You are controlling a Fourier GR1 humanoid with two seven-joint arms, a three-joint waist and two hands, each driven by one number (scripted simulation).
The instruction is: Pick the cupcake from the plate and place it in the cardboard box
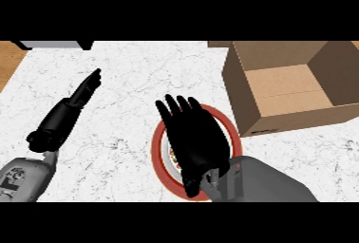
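Cupcake's hidden, presumably on the plate [163, 142] under the right hand [196, 137], which hovers flat, fingers straight, holding nothing (lining up a grab, I'd say). Box [294, 90] gapes just right of the plate. Left hand [88, 88] rests open, well left.

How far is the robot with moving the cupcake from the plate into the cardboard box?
Nothing looks finished: the open brown cardboard box shows only its bare inside. In hand now: the black right hand, fingers straight, is spread over the round red-rimmed plate and hides most of it, so the cupcake cannot be seen. The black left hand rests open at the left. Left: grasp, carry to the box, release.
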